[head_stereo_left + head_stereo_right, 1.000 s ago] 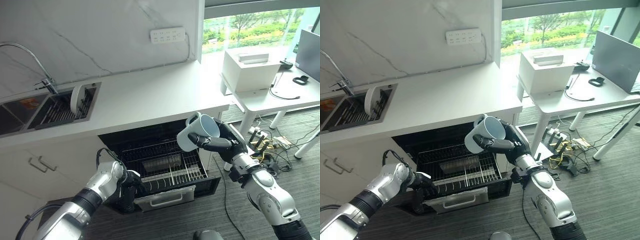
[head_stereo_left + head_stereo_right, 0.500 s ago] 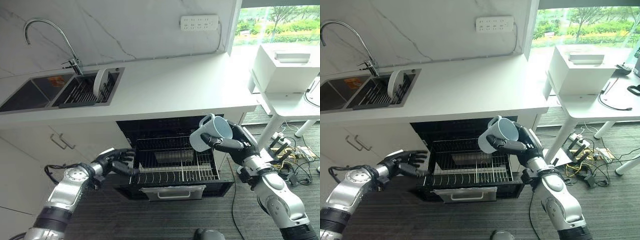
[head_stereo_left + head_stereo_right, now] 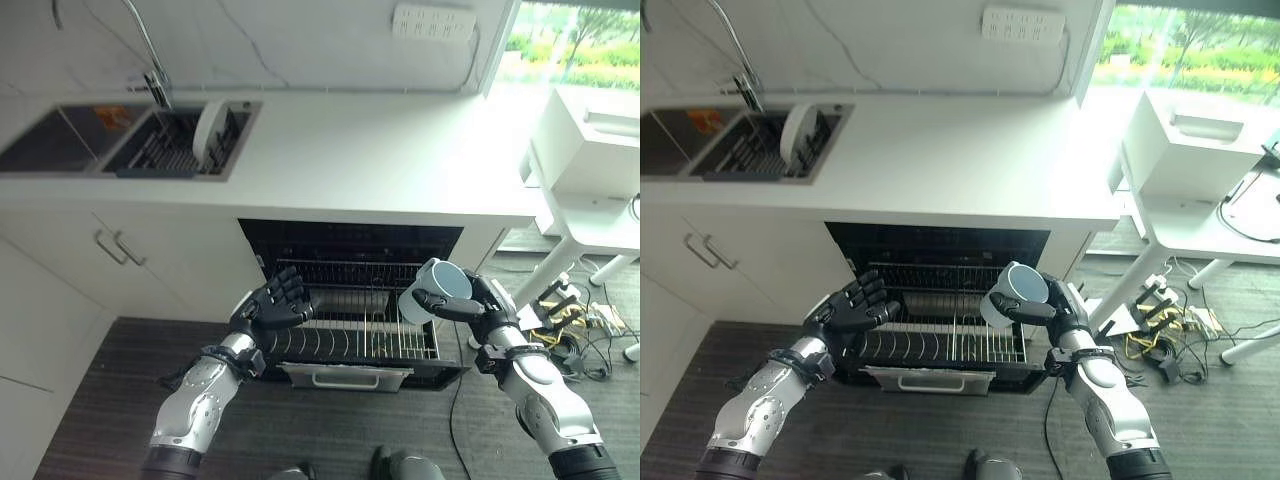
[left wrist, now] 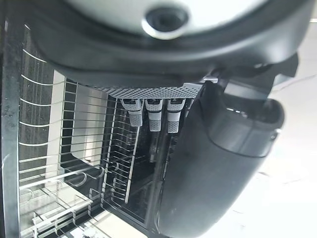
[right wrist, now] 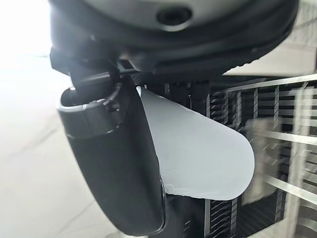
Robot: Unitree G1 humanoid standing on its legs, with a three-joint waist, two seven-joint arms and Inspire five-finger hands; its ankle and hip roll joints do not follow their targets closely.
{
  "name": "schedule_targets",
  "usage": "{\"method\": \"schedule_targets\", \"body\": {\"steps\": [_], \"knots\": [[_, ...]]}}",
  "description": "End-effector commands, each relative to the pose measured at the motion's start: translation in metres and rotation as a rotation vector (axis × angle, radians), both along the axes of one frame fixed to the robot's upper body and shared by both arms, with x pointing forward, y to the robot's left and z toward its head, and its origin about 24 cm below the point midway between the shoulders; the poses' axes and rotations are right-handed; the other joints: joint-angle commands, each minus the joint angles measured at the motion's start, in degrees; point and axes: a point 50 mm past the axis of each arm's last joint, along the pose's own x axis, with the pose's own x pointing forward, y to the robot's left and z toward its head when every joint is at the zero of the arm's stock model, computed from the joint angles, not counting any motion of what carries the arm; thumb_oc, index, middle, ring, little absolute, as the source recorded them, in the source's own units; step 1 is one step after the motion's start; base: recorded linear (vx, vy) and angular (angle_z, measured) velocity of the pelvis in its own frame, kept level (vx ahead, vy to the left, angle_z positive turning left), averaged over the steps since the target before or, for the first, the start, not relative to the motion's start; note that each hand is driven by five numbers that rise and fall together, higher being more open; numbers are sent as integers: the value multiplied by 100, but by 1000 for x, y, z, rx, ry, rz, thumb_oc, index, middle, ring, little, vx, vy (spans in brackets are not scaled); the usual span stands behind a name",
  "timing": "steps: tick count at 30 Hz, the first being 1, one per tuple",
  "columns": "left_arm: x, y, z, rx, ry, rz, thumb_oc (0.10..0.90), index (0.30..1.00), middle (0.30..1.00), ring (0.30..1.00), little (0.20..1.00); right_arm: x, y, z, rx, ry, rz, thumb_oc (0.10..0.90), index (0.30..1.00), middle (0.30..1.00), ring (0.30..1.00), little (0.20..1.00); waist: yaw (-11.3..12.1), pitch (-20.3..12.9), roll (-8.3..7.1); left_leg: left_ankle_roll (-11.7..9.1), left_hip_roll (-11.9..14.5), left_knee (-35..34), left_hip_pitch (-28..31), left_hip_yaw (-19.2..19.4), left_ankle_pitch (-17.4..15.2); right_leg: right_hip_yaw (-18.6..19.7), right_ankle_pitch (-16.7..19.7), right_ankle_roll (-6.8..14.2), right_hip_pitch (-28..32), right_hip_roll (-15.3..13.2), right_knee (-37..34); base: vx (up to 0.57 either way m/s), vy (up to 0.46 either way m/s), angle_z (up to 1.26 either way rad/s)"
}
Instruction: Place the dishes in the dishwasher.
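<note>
My left hand point(image 3: 278, 302) has let go of the pulled-out rack point(image 3: 350, 335), fingers spread; my right hand point(image 3: 470, 305) grips the mug point(image 3: 432, 290), ready for loading.

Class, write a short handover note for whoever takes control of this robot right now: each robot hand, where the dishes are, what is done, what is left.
Right robot hand: shut on the pale blue mug, held tilted, mouth up, over the right end of the pulled-out dishwasher rack.
Left robot hand: open, fingers spread, holding nothing, in front of the rack's left end.
White plate: stands on edge in the sink rack on the counter.
Done: dishwasher is open, rack is out, mug is in hand.
Left: set the mug in the rack, then probably fetch the plate.
</note>
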Motion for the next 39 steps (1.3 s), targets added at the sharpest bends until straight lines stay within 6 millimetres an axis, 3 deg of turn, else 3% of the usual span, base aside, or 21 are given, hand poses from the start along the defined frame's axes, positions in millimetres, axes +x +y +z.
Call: {"method": "schedule_targets", "body": {"steps": [1, 6, 21, 28, 39], "knots": [[21, 2, 69, -21, -307, -13, 800, 900, 900, 900, 900, 29, 12, 76, -49, -368, -5, 400, 300, 300, 300, 300, 99, 118, -18, -112, 276, -105, 8, -355, -325, 563, -88, 976, 538, -269, -689, -225, -75, 4], [26, 1, 85, 6, -367, -35, 800, 900, 900, 900, 900, 42, 7, 80, -148, -355, -37, 400, 300, 300, 300, 300, 172, 348, -16, -120, 292, -105, -70, -407, -274, 456, -26, 997, 499, -332, -689, -102, -50, 6], [21, -4, 85, 9, -362, -89, 800, 900, 900, 900, 900, 60, -29, 84, -342, -213, -79, 400, 300, 300, 300, 300, 409, 132, -21, -213, 337, -105, 104, -476, -295, 190, -138, 1022, 775, -408, -689, 30, -7, 2], [18, -6, 80, 5, -341, -130, 800, 900, 900, 900, 900, 67, -42, 63, -390, -66, -87, 400, 300, 300, 300, 300, 571, 74, 12, -228, 308, -105, 134, -548, -286, 93, -177, 1021, 872, -443, -689, 37, -3, 4], [17, -8, 85, 20, -358, -188, 800, 900, 900, 900, 900, 69, -63, 40, -298, 109, -86, 400, 300, 300, 300, 300, 720, 154, 150, -264, 220, -105, 108, -655, -271, -50, -172, 1038, 913, -553, -689, 18, 4, 7]]}}
